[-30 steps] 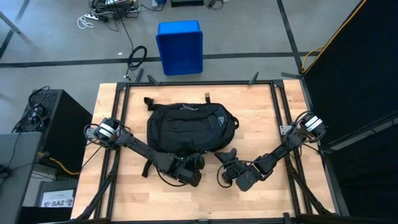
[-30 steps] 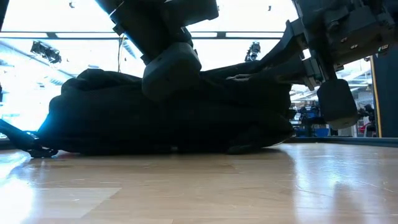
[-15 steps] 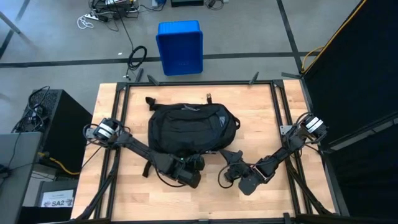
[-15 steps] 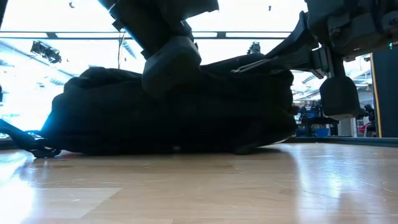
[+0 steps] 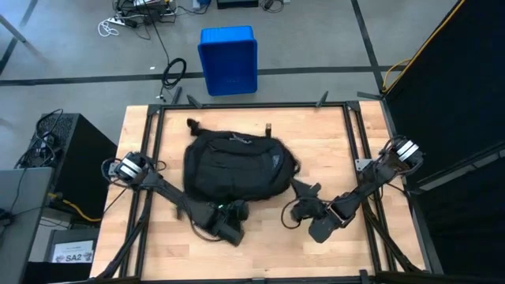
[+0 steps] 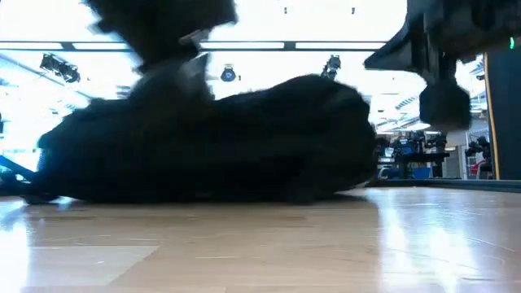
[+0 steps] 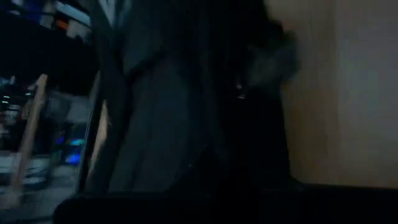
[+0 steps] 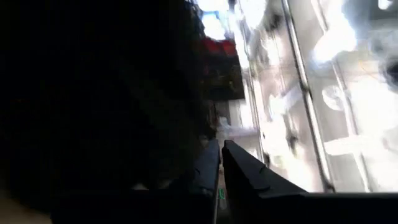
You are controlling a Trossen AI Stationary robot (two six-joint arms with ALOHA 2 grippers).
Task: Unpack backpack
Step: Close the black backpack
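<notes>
At the centre of the wooden table (image 5: pixel 331 142), seen from above, the large black soft fabric backpack (image 5: pixel 233 164) lies flat, rounded and still zipped as far as can be told. The left gripper (image 5: pixel 234 211) sits at its 6 o'clock edge, pinched shut on what looks like a fold or strap of the fabric. The right gripper (image 5: pixel 304 203), fingers closed and empty, now stands clear at about 4 o'clock; half a second ago it touched the bag's corner. The backpack has also slid and turned slightly toward 9 o'clock, its top loop (image 5: pixel 268 126) a little further round. I judge this a repositioning pull, with unpacking not yet begun. The blue plastic bin (image 5: pixel 228 59) stays on the floor at 12 o'clock.

From table height the backpack (image 6: pixel 212 142) is blurred with motion and sits further left than before, and the right arm has lifted away from it.

The left wrist view shows dark fabric (image 7: pixel 168 106) pressed close against the lens.

In the right wrist view the two dark fingers (image 8: pixel 239 168) lie together, the bag (image 8: pixel 93 93) just beside them, not gripped
</notes>
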